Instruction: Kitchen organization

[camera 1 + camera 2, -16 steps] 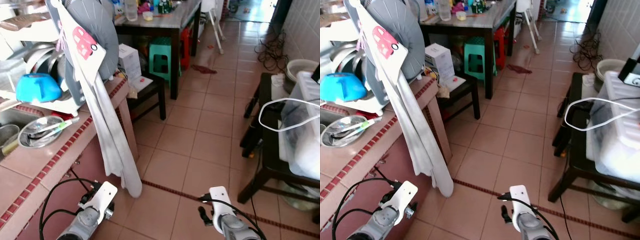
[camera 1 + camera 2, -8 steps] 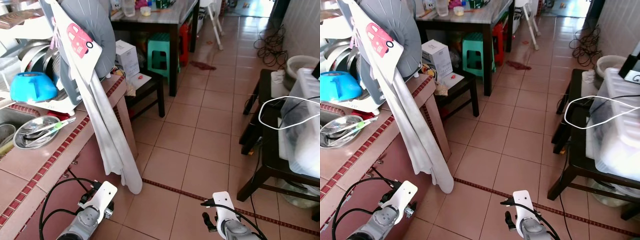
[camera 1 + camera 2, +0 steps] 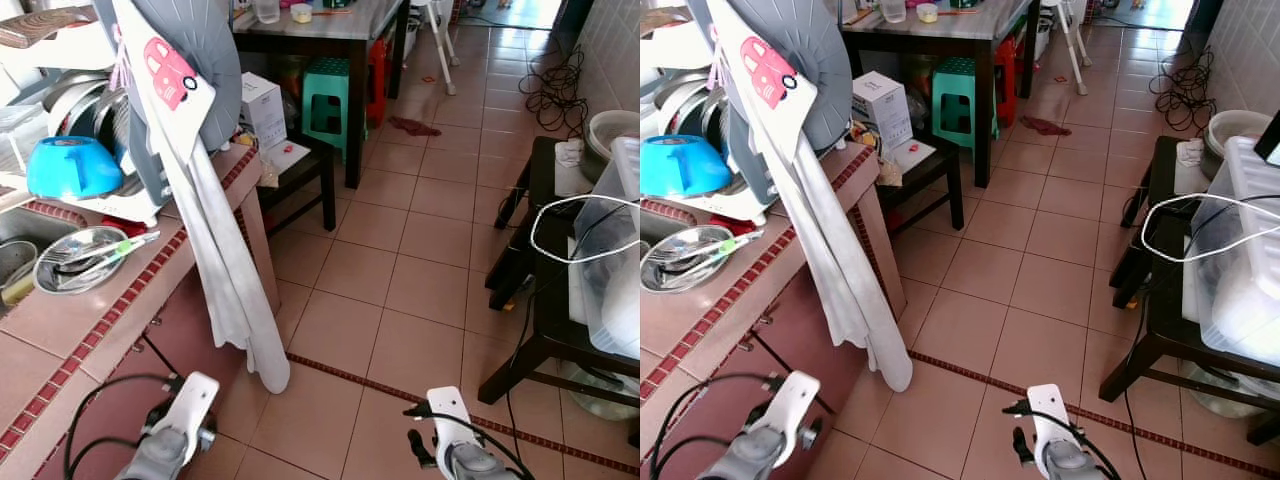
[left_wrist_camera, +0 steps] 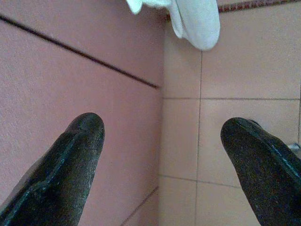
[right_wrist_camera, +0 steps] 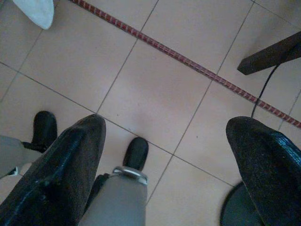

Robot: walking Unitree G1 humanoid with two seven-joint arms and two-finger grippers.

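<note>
tiled counter point(image 3: 70, 330) along the robot's left, pink with a red mosaic edge. on it, near the sink: a shallow steel bowl point(image 3: 75, 258) holding a utensil with a green handle point(image 3: 118, 253). beside and behind that bowl, a blue plastic bowl point(image 3: 72, 168) turned upside down on a white dish rack point(image 3: 110, 208), with steel pots point(image 3: 85, 110) stacked behind. at the counter's far end, a grey fan-shaped cover point(image 3: 195, 65) standing upright, draped with a long white cloth point(image 3: 225, 270) bearing a red car print; cloth hanging down past the counter's side, its tip close to the floor.

further back: a dark table point(image 3: 330, 30) with a cup and small items on top, a green plastic stool point(image 3: 325, 95) under it, a white box point(image 3: 262, 105) on a low dark bench point(image 3: 300, 175). on the robot's right: a low dark stand point(image 3: 560, 330) carrying a clear plastic bin point(image 3: 615, 270), with a white cable loop point(image 3: 580, 225) lying across it.

both arms hanging low over the terracotta floor tiles point(image 3: 400, 290). left gripper point(image 4: 162, 155) just beside the pink counter wall, fingers spread wide apart, holding nothing; the cloth's white tip showing beyond them. right gripper point(image 5: 164, 160) above bare tiles and a red mosaic stripe point(image 5: 188, 61), fingers likewise spread wide, holding nothing; the robot's own black feet point(image 5: 136, 153) below, a dark stand leg near.
</note>
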